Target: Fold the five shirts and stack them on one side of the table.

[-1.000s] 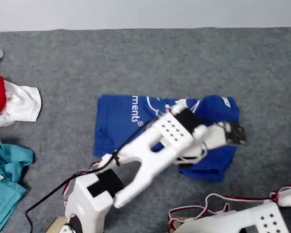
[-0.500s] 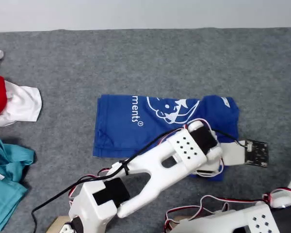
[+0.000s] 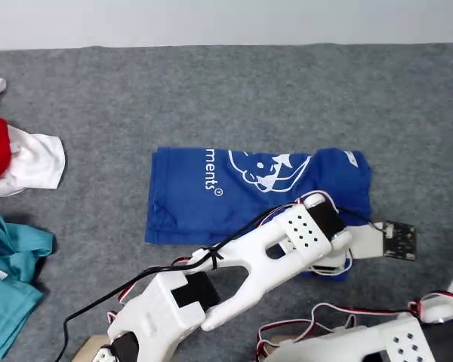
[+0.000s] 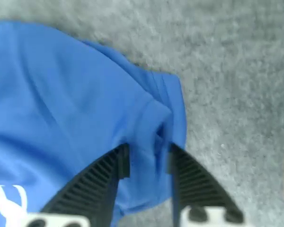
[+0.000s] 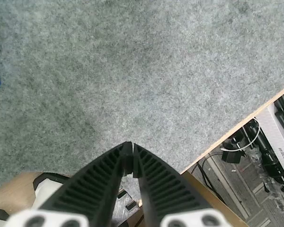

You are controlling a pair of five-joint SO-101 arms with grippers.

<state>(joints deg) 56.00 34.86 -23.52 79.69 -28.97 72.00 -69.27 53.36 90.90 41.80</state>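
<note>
Your left arm [image 3: 283, 237] lies stretched over the blue shirt [image 3: 211, 200] in the middle of the table [image 3: 287, 90]. The left gripper [image 4: 147, 158] is closing on a fold at the shirt's corner, hidden under the arm from above. Your right gripper [image 5: 132, 156] hangs clenched and empty.

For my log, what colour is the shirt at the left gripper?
Blue shirt, white print; clearest in the high view.

Light: soft and even; the grey worktop [image 3: 287, 90] looks bright in the high view.
Shadows: weak, soft ones under the left arm [image 3: 272, 253] and along the teal shirt [image 3: 7, 256] edge.
Left wrist view: dark creases in the blue shirt [image 4: 61, 94].
Right wrist view: a dimmer patch on the worktop before the right claw [image 5: 132, 158].
</note>
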